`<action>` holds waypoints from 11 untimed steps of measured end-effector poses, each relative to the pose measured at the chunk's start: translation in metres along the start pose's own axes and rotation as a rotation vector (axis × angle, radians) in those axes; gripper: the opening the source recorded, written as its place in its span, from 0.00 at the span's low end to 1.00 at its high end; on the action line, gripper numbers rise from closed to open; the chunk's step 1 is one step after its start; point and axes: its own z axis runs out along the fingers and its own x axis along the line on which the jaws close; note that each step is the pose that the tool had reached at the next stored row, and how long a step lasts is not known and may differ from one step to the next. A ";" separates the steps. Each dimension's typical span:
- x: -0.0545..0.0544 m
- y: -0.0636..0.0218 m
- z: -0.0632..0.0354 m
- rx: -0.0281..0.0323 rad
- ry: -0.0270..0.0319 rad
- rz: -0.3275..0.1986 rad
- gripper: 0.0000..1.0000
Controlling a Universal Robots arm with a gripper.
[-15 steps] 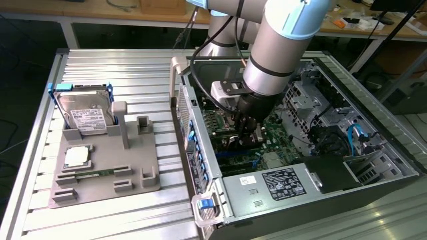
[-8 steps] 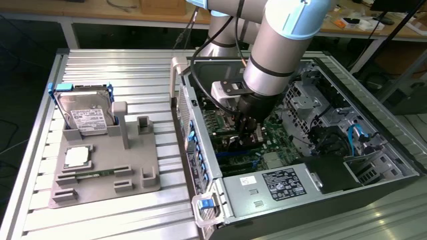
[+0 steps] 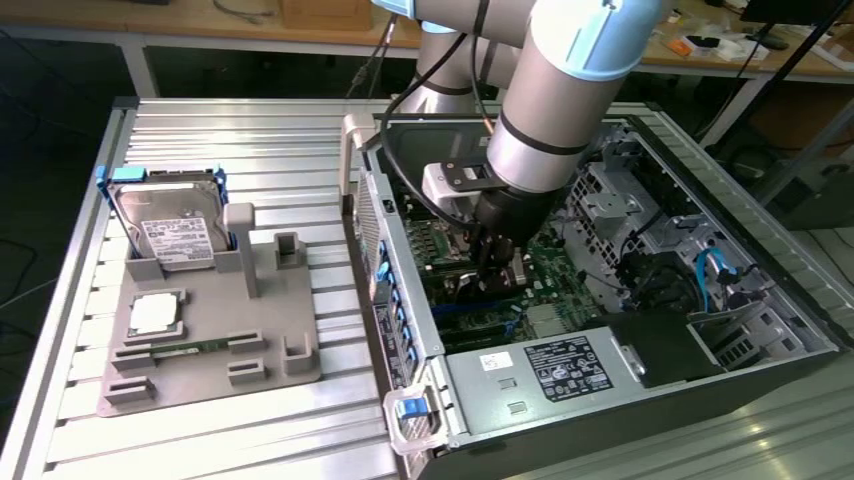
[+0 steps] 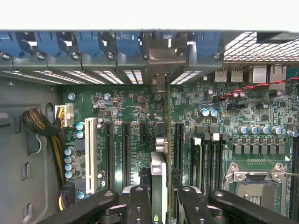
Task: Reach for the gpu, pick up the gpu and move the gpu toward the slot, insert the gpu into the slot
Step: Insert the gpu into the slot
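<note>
my gripper (image 4: 162, 195) is clamped on the gpu (image 4: 159, 164), which stands edge-on over the motherboard (image 4: 140, 108), among its long slots (image 4: 126, 149). i hold it upright so, i judge, its lower edge can meet a slot, with the bracket (image 4: 159, 59) toward the motherboard's rear.

On the counter (image 3: 240, 130), toward the exterior view's left, I see a grey tray (image 3: 200, 385). It holds a hard drive (image 3: 174, 235) propped in a blue frame, with a square chip (image 3: 156, 314) and a memory stick (image 3: 183, 349) lying flat. Just beside it, the open case (image 3: 367, 215) shows a green motherboard (image 4: 140, 100), a labelled power supply (image 3: 561, 365), a bare processor socket (image 4: 254, 184) and a yellow-black cable bundle (image 4: 39, 122).
</note>
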 end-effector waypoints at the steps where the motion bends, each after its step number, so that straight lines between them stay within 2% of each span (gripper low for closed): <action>1: 0.000 0.0000 0.0000 0.0000 0.0001 0.001 0.27; 11: 0.000 0.0002 0.0004 -0.0001 -0.0011 0.001 0.27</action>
